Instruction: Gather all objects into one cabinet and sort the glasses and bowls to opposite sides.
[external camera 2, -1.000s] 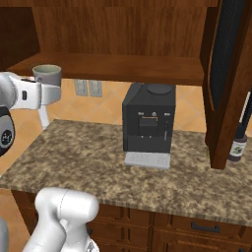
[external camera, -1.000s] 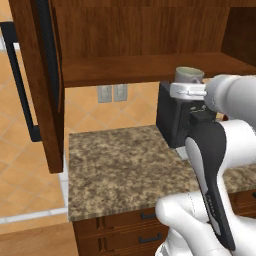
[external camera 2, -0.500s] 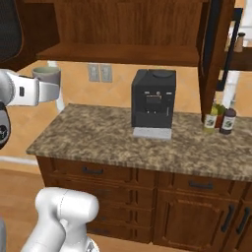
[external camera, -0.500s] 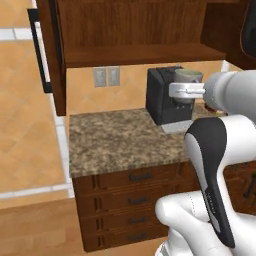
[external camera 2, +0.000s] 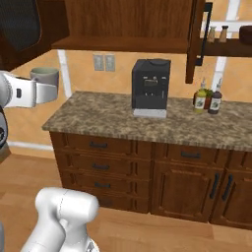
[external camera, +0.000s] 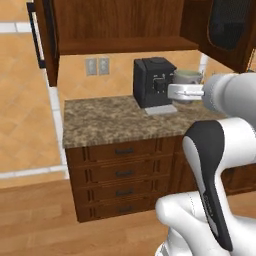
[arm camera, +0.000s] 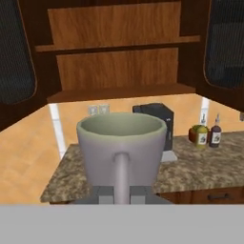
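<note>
A grey mug (external camera: 187,77) rides upright in my gripper (external camera: 186,93), which is shut on it, held in the air in front of the counter. From the right base camera the mug (external camera 2: 44,76) sits above the gripper (external camera 2: 47,92) at the left, off the counter's end. In the hand view the mug (arm camera: 121,143) looms close, its handle facing me between the fingertips (arm camera: 102,193). An open dark plank shelf (external camera 2: 229,47) runs at the far right, with the dark bowl (external camera 2: 246,34) at the picture's edge.
A black coffee machine (external camera 2: 150,88) stands on the speckled granite counter (external camera 2: 113,118). Two bottles (external camera 2: 206,97) stand to its right. Above it is a dark cupboard with open doors, one with a black bar handle (external camera 2: 204,34). Two shakers (external camera 2: 217,33) stand on the plank shelf. Drawers line the counter front.
The whole picture has shifted: the base has backed away from the counter, so drawers and floor now show. The mug stays in the shut gripper.
</note>
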{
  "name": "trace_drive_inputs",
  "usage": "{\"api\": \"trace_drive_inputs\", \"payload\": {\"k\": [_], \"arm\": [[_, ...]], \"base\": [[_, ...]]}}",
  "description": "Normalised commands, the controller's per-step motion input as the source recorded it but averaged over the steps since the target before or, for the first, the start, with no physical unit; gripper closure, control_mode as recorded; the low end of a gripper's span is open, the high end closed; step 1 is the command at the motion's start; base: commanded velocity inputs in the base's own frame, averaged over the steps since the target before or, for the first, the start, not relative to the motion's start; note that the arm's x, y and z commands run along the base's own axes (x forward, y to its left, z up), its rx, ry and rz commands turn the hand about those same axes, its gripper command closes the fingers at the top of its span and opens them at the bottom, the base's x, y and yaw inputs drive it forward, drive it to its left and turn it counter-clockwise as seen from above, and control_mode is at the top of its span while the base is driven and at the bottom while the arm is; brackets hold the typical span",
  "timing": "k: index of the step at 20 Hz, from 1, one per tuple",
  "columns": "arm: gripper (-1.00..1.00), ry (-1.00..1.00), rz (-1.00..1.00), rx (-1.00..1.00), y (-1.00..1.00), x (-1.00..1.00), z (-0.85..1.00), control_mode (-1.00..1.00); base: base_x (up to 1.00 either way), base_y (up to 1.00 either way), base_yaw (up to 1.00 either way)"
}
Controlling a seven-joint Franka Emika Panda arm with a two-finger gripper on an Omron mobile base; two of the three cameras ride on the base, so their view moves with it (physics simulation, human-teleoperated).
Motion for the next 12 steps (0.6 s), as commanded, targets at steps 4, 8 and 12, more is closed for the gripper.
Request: {"api": "trace_drive_inputs", "payload": {"k": [4,8,12], "arm": [[1.0,0.0,0.0,0.0,0.0,0.0,0.0,1.0],[1.0,0.0,0.0,0.0,0.0,0.0,0.0,1.0],[1.0,0.0,0.0,0.0,0.0,0.0,0.0,1.0]], "base": [[-0.31,-0.81,0.04],[-0.36,-0.84,0.04],[-0.38,-0.84,0.05]]}}
